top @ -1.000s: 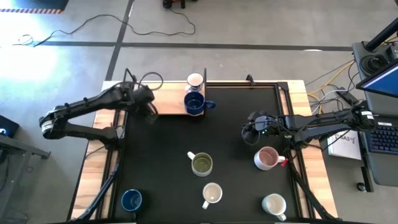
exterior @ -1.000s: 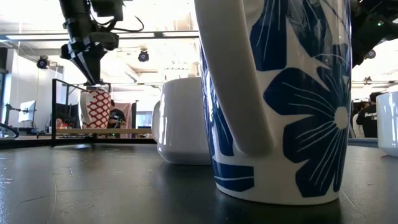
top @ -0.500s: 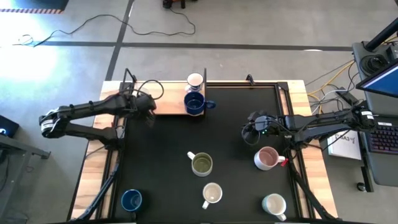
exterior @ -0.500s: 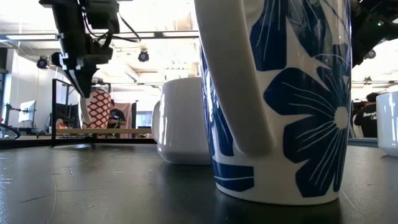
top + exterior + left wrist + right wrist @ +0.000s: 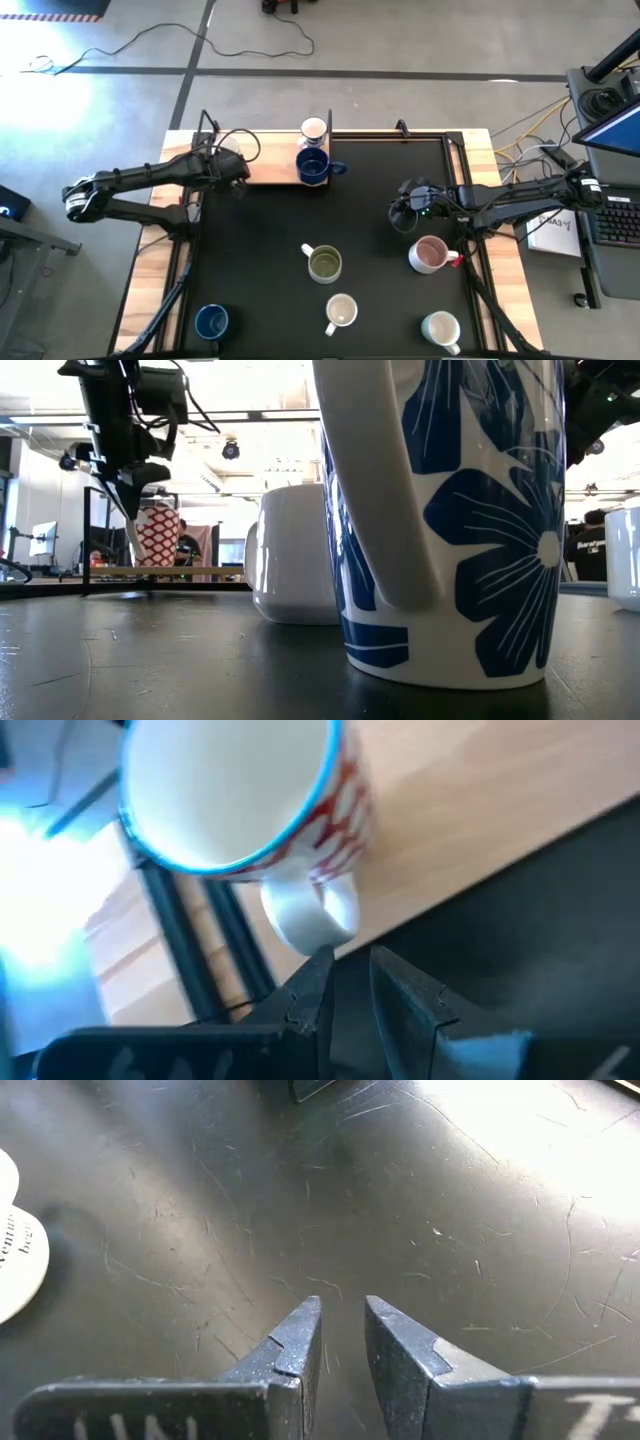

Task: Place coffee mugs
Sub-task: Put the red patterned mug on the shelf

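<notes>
Left arm reaches in from 9 o'clock, forearm running toward 1 o'clock. Left gripper sits near the table's 10 o'clock corner, raised off the surface in the low view. In the left wrist view its fingers stand close with a narrow gap, nothing between them.

Right arm extends from 3 o'clock, nearly level. Right gripper hangs over the table's right half, fingers slightly apart, empty.

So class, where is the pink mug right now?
In the high view the pink mug stands on the black mat's right side, just below the right gripper, with a white mug nearer the front edge.
</notes>
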Controlling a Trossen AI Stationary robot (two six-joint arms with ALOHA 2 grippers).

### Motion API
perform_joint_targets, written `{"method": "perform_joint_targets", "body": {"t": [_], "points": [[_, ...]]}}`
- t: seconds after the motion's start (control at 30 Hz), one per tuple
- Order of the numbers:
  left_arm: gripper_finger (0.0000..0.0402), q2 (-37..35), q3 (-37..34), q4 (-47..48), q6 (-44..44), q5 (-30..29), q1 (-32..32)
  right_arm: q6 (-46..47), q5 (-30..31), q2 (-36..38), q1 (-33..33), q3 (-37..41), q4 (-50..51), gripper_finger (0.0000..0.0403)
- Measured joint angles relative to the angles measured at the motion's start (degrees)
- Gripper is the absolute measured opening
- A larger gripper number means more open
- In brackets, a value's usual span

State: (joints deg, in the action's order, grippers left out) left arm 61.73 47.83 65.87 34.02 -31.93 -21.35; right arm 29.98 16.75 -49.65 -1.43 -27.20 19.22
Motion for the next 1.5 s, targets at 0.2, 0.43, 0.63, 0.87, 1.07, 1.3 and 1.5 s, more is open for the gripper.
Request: {"method": "perform_joint_targets", "body": {"t": [0.2,0.43,0.63,0.87,1.07,1.3,1.5], "points": [[0.0052,0.0,0.0,-1.6,1.0,4.7,0.0,0.0,0.0,0.0,0.0,0.0,0.0,0.0068],[0.0052,0.0,0.0,-3.8,-0.4,4.6,0.1,0.0,0.0,0.0,0.0,0.0,0.0,0.0068],[0.0052,0.0,0.0,-3.2,-1.1,1.0,-0.7,0.0,-0.1,0.0,0.0,0.0,0.0,0.0068],[0.0052,0.0,0.0,-1.1,-1.4,-2.2,-2.6,0.0,-0.2,0.0,0.0,0.0,0.0,0.0068],[0.0052,0.0,0.0,-0.3,-1.6,-6.3,-4.3,0.0,-0.2,0.0,0.0,0.0,0.0,0.0068],[0.0052,0.0,0.0,-0.4,-1.5,-1.2,-4.3,0.9,-0.2,0.0,0.0,0.0,0.0,0.0068],[0.0052,0.0,-1.4,-2.1,0.5,0.1,-3.3,0.9,-0.2,0.0,0.0,0.0,0.0,0.0068]]}}
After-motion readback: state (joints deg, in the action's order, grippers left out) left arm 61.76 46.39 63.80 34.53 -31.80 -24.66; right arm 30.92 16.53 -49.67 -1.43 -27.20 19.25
